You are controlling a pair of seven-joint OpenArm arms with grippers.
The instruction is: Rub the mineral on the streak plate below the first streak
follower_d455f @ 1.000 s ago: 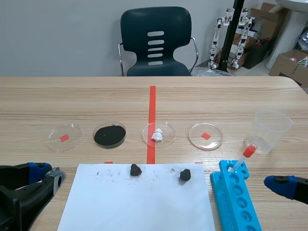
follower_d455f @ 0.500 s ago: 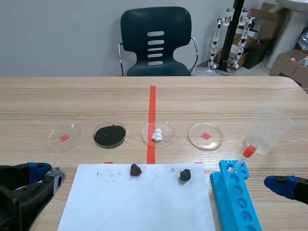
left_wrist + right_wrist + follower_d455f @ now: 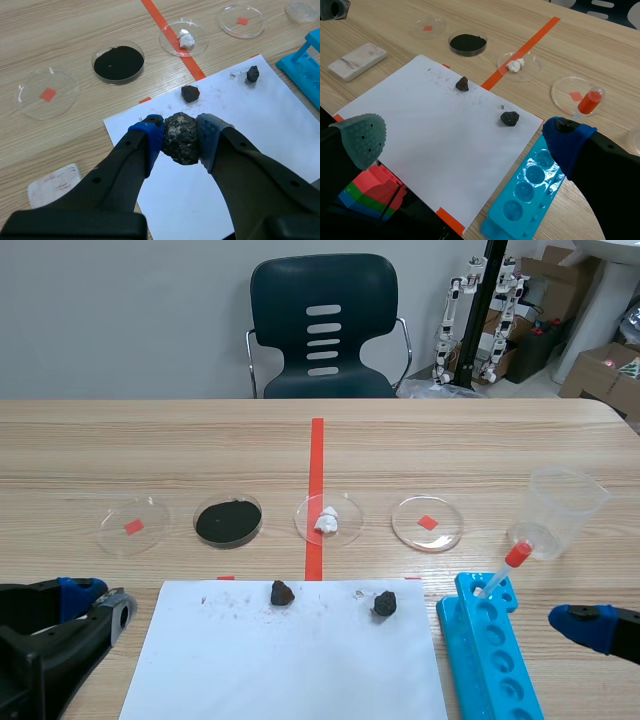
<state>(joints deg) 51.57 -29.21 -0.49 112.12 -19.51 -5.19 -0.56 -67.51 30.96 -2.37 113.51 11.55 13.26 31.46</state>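
Lab bench, robotics lab by the look of it: wooden table [image 3: 150, 450] set up with petri dishes [image 3: 428, 523], a blue well tray [image 3: 490, 660], plastic beaker [image 3: 562, 508], streak plate [image 3: 357, 61] and rock samples [image 3: 282, 592] on a white sheet [image 3: 290, 670]. Background has small humanoid robots [image 3: 510, 285], cardboard boxes [image 3: 600, 370], one office chair [image 3: 323, 330].

Nothing looks different from a second ago. The left gripper [image 3: 98, 602] is in the same low spot beside the white paper [image 3: 285, 665], and the right gripper [image 3: 585, 625] has not moved from its corner either
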